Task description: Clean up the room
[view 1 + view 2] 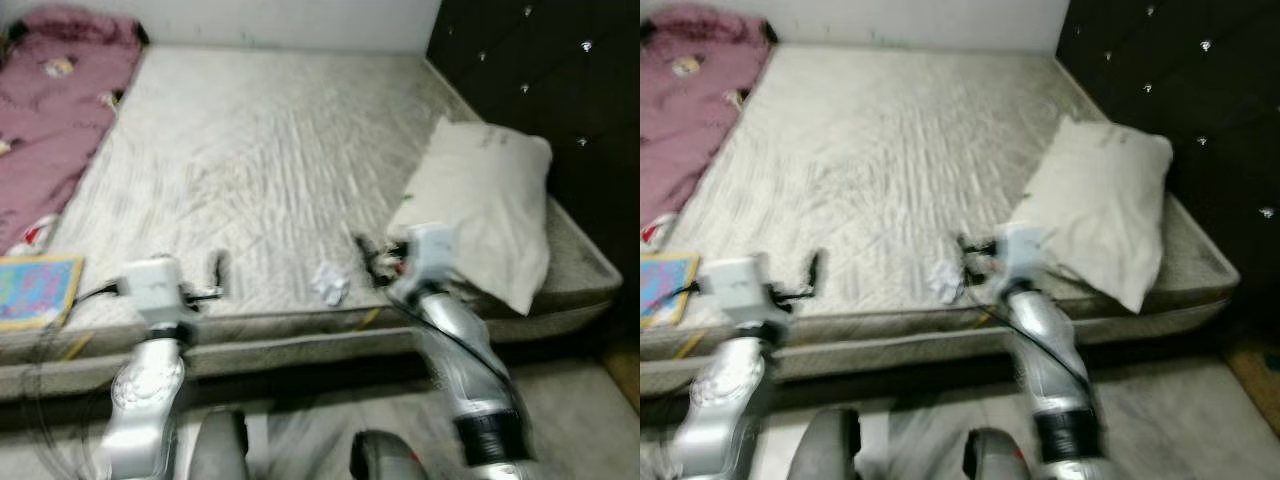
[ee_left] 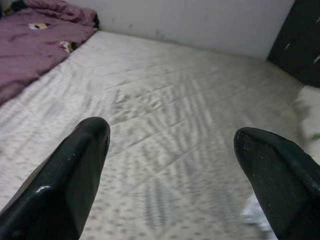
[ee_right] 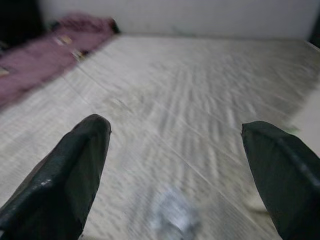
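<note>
White crumpled paper (image 1: 330,284) lies on the mattress (image 1: 260,170) just ahead of the right gripper (image 3: 175,150), fingers spread wide, likely needing a short reach to grasp.

Blanket (image 1: 55,110) on mattress (image 1: 260,160) left; pillow (image 1: 480,205) right against headboard (image 1: 560,80); crumpled paper (image 1: 330,284) near front edge.

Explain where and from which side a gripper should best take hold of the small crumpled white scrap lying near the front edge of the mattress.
Probably pinch the crumpled white scrap across its raised middle, coming from above. It lies loose on the flat mattress, and the open right gripper sits nearest.
</note>
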